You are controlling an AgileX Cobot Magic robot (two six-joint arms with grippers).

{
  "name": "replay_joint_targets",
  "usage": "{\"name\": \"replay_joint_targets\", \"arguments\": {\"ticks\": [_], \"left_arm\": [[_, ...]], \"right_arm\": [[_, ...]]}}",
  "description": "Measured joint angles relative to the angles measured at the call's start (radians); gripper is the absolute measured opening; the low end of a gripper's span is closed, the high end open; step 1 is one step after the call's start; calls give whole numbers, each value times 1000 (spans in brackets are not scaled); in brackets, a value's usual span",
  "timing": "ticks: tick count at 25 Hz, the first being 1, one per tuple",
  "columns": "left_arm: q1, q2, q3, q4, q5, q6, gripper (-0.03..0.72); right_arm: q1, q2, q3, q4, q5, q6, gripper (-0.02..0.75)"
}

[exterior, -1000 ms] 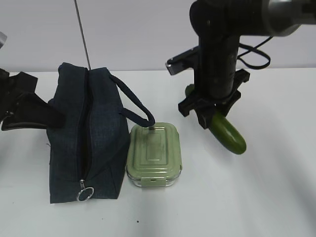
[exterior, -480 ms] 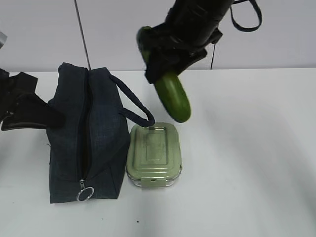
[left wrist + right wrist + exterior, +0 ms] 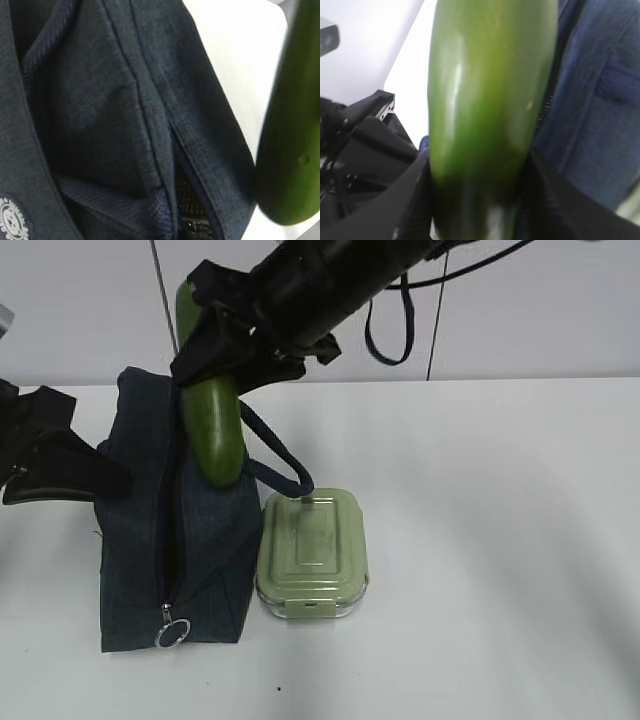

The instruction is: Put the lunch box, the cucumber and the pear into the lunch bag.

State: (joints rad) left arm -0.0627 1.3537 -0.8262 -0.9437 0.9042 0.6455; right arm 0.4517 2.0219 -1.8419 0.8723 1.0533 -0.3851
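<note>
Now the right hand (image 3: 215, 350) is closed around the cucumber (image 3: 210, 415) in the upper left of the exterior view, directly above the lunch bag (image 3: 175, 530). A second ago the same hand held the cucumber low over the counter (image 3: 500, 560) at the right of the frame; half a second ago it was lifted to the upper middle, above the lunch box (image 3: 312, 555). Since then the arm has swung across to the left, and the cucumber now hangs nearly upright, its lower rounded end overlapping the bag's top beside the zipper line. Whether that end touches the fabric cannot be told.

In the right wrist view the cucumber (image 3: 490, 115) fills the middle of the frame, gripped at the bottom, with navy fabric at the right. In the left wrist view the cucumber (image 3: 292, 135) shows as a blurred green bar along the right edge, with the bag (image 3: 115, 115) covering most of the frame and a dark slit of opening near the bottom middle.

The left hand (image 3: 50, 455) sits at the left edge of the exterior view, closed, against the bag's side; it has not moved across the three moments. The lunch bag, its silver ring pull (image 3: 172, 632) at the lower left, and the lunch box just beside it at its right also lie as before. The bag's handle (image 3: 275, 455) loops over toward the box.
</note>
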Motion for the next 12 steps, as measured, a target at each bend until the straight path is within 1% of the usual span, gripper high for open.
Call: {"name": "replay_joint_targets", "arguments": {"ticks": [3, 6, 12], "left_arm": [[0, 0, 0, 0, 0, 0, -15], [0, 0, 0, 0, 0, 0, -15], [0, 0, 0, 0, 0, 0, -15]], "right_arm": [[0, 60, 0, 77, -14, -14, 354], [0, 111, 0, 125, -18, -28, 354], [8, 170, 0, 149, -18, -47, 355]]}}
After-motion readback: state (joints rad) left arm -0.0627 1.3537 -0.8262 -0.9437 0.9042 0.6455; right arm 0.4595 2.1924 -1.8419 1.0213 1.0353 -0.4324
